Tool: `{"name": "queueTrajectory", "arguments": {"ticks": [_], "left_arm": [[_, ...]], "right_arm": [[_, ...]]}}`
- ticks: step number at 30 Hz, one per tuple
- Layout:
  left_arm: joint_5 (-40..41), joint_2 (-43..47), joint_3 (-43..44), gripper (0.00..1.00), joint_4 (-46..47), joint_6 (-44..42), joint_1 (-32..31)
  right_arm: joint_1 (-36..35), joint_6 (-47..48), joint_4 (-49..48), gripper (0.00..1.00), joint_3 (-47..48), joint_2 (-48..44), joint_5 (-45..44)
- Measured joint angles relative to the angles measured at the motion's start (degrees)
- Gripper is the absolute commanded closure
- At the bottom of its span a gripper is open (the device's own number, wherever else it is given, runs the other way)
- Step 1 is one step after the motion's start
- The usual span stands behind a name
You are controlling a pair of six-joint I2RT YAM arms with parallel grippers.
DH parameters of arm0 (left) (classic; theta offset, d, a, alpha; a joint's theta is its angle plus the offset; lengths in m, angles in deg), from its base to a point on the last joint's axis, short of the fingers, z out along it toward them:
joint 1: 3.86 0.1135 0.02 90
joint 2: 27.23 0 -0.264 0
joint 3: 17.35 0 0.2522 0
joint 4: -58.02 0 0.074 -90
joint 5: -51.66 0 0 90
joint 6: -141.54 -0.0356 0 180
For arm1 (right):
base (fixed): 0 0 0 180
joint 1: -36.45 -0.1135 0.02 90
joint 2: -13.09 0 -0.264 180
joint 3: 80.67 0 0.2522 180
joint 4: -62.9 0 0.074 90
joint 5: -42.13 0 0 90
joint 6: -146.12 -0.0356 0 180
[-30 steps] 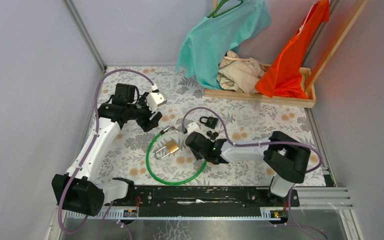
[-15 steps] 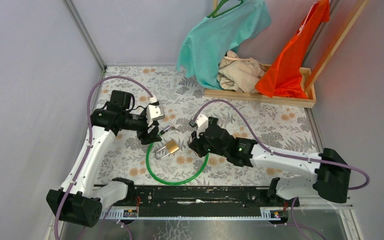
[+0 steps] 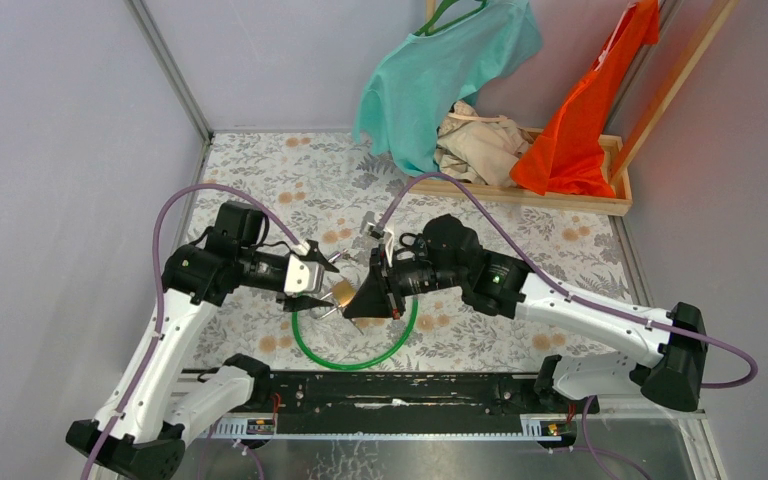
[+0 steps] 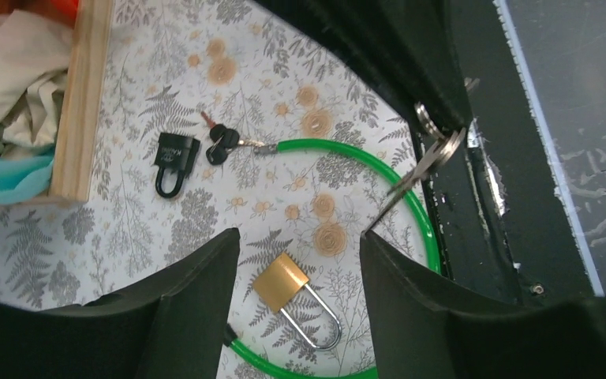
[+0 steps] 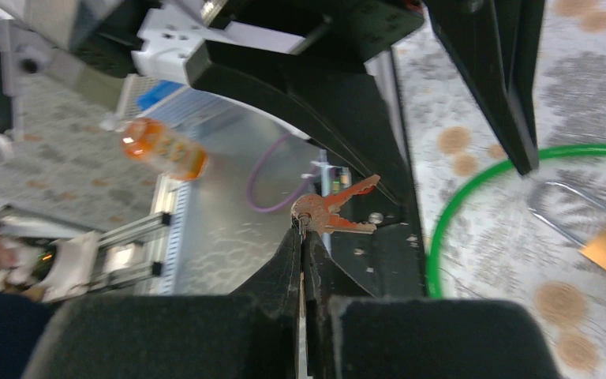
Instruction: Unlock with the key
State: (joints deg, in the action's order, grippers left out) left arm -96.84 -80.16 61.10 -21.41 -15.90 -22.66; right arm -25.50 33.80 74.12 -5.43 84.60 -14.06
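A brass padlock with a steel shackle lies flat on the floral tablecloth, also in the top view. My left gripper hovers over it, open, one finger on each side and neither touching it. My right gripper is shut on the ring of a small bunch of keys, which hang at its tip. In the left wrist view these keys dangle to the right of the padlock. From above, the right gripper points left at the padlock, close to the left gripper.
A green cable loop circles the padlock's spot. A black padlock and black-headed keys lie farther back. A wooden tray with clothes stands at the back right. The black base rail runs along the near edge.
Both arms have swung in toward the brass padlock. The left gripper rose and moved over it and narrowed a little. The right gripper turned to point left, still shut on the keys.
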Motion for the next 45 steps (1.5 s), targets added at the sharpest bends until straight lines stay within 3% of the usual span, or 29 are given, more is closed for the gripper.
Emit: {"name": "queueTrajectory", "arguments": {"ticks": [4, 8, 19, 25, 28, 35, 45], "left_arm": [[-0.2, 1.6, 0.2, 0.51, -0.2, -0.1, -2.9], [-0.3, 2.1, 1.5, 0.57, -0.4, 0.5, -4.1], [0.0, 2.8, 2.5, 0.71, -1.9, 0.5, -5.0], [-0.1, 2.1, 4.2, 1.0, -2.2, 1.3, -5.3], [0.0, 2.0, 4.3, 1.0, -2.5, 1.3, -5.5], [0.5, 1.6, 4.8, 0.64, -5.2, -0.2, -5.9], [1.6, 1.2, 4.7, 0.59, -7.7, -3.0, -6.3]], "right_arm": [[1.0, -3.9, -2.4, 1.0, 1.4, 2.3, 7.5], [2.7, -7.6, -4.7, 1.0, 1.5, 3.4, 12.5], [4.8, -10.2, -5.5, 1.0, 3.1, 4.2, 17.2], [4.9, -9.5, -3.9, 1.0, 3.4, 4.6, 17.3], [5.0, -9.2, -3.2, 1.0, 3.4, 4.6, 17.3], [5.7, -9.0, -2.7, 1.0, 3.4, 4.6, 16.9], [6.1, -9.0, -2.6, 1.0, 3.4, 4.6, 17.1]]}}
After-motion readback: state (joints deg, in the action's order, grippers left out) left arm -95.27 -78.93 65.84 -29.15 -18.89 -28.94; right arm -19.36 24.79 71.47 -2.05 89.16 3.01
